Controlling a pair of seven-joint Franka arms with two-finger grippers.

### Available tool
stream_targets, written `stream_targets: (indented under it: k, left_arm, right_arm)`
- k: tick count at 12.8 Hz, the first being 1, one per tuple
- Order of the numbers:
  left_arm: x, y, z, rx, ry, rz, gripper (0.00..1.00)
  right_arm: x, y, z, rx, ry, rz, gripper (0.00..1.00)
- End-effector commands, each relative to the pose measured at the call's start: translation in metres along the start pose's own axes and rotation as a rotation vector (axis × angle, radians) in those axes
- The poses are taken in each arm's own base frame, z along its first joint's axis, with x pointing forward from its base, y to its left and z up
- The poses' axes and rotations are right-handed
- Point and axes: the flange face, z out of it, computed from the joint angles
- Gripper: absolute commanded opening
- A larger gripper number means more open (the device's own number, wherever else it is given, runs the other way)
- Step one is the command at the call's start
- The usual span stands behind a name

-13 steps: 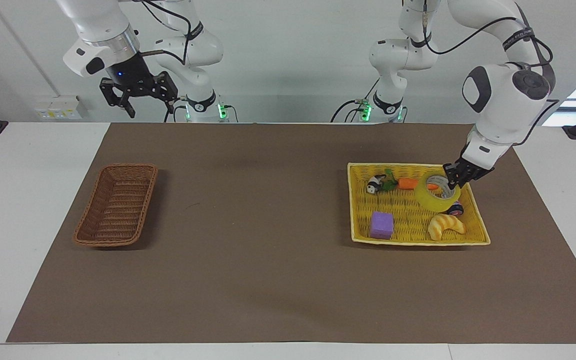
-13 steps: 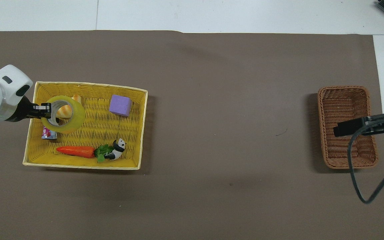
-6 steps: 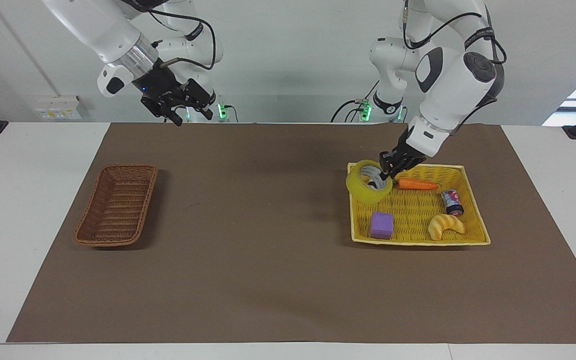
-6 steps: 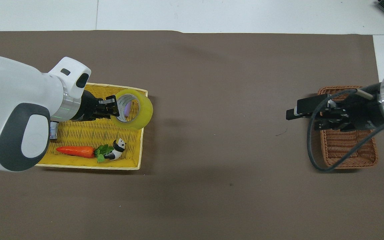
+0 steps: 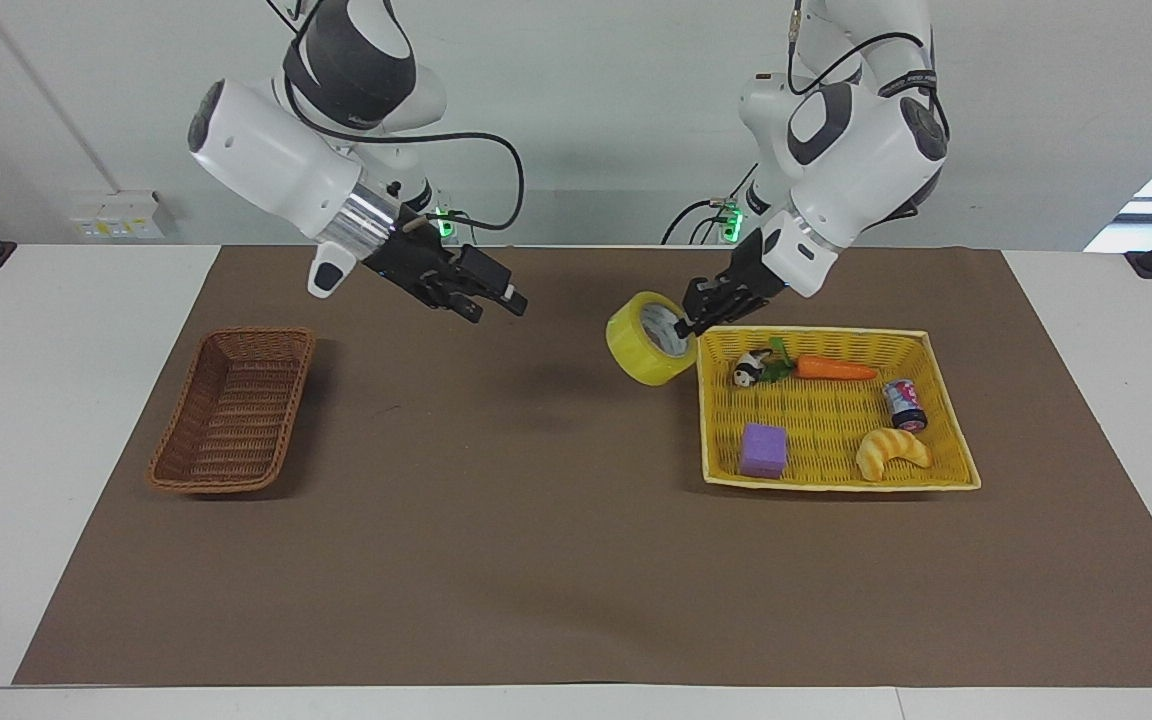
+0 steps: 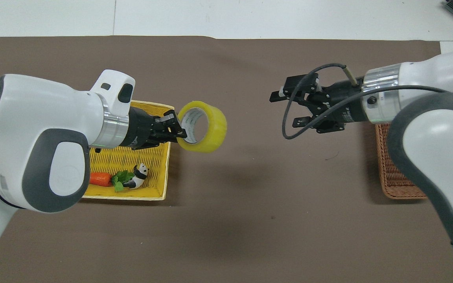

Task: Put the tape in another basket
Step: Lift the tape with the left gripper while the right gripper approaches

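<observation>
Left tool (image 5: 688,322) is carrying the tape (image 5: 648,340), clamped through its rim, over the bench; right tool (image 5: 484,297), fingers apart, is facing it. Handover judged next.

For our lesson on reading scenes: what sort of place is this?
Probably a robotics lab: two arms at a table, the left gripper holding tape, the right gripper open, toys in a yellow basket.
</observation>
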Motion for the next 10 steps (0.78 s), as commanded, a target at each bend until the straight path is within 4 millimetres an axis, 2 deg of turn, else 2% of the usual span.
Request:
stream_targets:
  k: [1, 4, 6, 10]
  left_arm:
    - [-0.037, 0.048, 0.018, -0.076, 0.018, -0.036, 0.00]
    - [-0.057, 0.064, 0.028, -0.070, -0.006, -0.035, 0.00]
    - [-0.058, 0.065, 0.029, -0.071, -0.007, -0.030, 0.00]
    - [-0.053, 0.064, 0.024, -0.073, -0.004, -0.031, 0.00]
  right_arm:
    - [-0.008, -0.016, 0.026, 0.068, 0.007, 0.067, 1.00]
    - [-0.009, -0.007, 0.027, 0.055, -0.023, 0.019, 1.00]
    - [-0.011, 0.013, 0.022, 0.040, -0.053, -0.051, 1.00]
    - [-0.018, 0.018, 0.024, 0.027, -0.100, -0.172, 1.00]
